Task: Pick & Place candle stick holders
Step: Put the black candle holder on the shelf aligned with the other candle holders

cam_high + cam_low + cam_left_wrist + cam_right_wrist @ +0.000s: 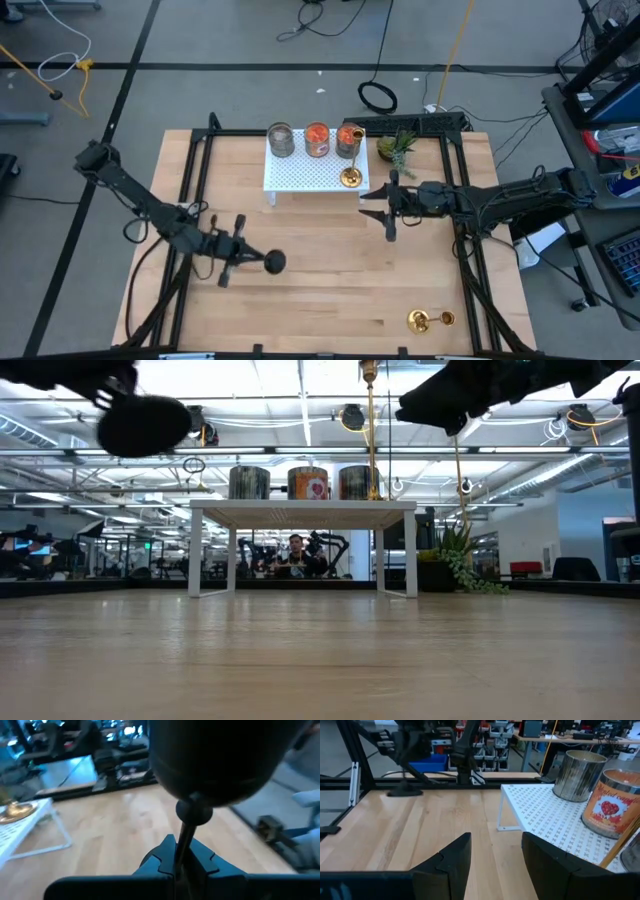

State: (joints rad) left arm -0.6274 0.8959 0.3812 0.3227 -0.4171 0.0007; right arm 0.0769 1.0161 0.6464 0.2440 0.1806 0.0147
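My left gripper [248, 258] is shut on the black stemmed holder [272, 262], held above the table left of centre; in the low view the holder [145, 425] hangs high up. My right gripper [378, 212] is open and empty, just right of the white perforated stand [300, 178]; its fingers [495, 845] point toward the table's left. On the stand stand a grey glass cup [281, 140], two orange cups [317, 140] [347, 140] and one gold holder [350, 178]. A second gold holder [428, 320] stands upright near the table's front right. My left gripper pinches the black holder's thin stem [183, 845] between its two fingers. The stem runs upright across the fingers, and the holder's wide round end [220, 760] hangs below them. The holder is held about upright, lifted clear of the table.
A small green potted plant [397, 148] stands at the stand's right rear corner. Black frame rails [200, 180] run along the table's left and right sides. Bare wood [330, 270] lies between the two grippers and the front edge.
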